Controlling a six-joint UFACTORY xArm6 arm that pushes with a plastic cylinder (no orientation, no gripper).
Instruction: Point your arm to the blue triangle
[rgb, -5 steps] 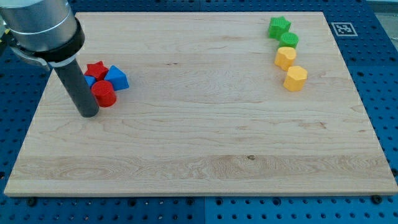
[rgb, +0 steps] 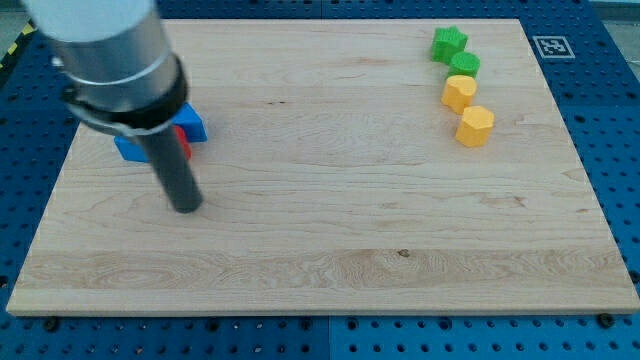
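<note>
My arm ends in a plain dark rod, so no pincer shows here and I cannot tell any spread or squeeze. My tip (rgb: 186, 207) rests on the bare wood of the bench (rgb: 320, 260).

Just above my tip, toward the view's top, a small cluster of blocks sits mostly hidden behind my rod and its grey collar. A sliver of a red block (rgb: 183, 141) shows up and right of my tip, against the rod's right edge. Above that and touching it is the right blue block (rgb: 192, 122). The left blue block (rgb: 127, 149) peeks out up and left of my tip, on the rod's other side. One of these two would be the blue triangle, but so little of each shows that I cannot tell which. My tip is near the cluster and touches none of it.

Far to the right of my tip, toward the view's top, four blocks run in a loose line: a green star (rgb: 449, 42), a green round block (rgb: 465, 64), an upper yellow block (rgb: 459, 92) and a lower yellow block (rgb: 476, 126).

Farthest from my tip, just right of the bench's top right corner, is a black-and-white square marker (rgb: 550, 46). It is a coded pattern and carries no readable letters. I see no other writing.
</note>
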